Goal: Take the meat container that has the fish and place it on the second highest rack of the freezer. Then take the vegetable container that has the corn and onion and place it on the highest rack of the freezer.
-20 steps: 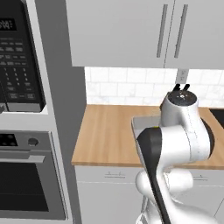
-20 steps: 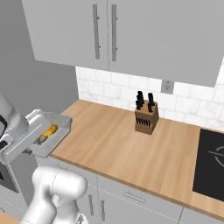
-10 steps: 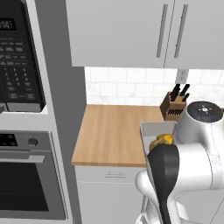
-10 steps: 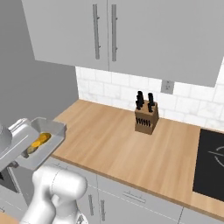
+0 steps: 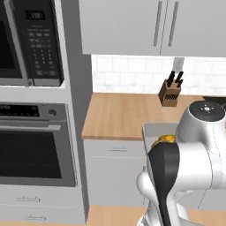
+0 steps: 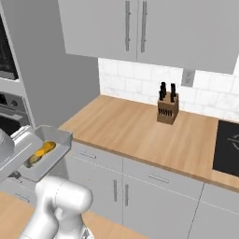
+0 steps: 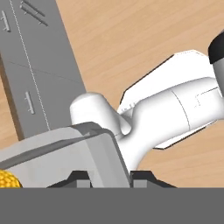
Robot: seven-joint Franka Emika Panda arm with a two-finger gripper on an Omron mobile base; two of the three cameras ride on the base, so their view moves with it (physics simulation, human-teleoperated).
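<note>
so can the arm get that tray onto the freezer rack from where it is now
Probably not yet. The gripper is shut on the rim of the tray with the corn, held out past the counter edge, but no freezer is in sight, so the base likely must drive first.

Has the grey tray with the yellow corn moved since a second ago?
Yes: the grey tray has pulled back off the wooden counter's corner, toward the robot.

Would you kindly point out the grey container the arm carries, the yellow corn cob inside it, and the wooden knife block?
Grey rectangular container (image 6: 59, 137): right base view, on its far rim.
Yellow corn cob (image 6: 43, 151): right base view, on its middle.
Wooden knife block (image 6: 167, 110): right base view, on its front face.
</note>
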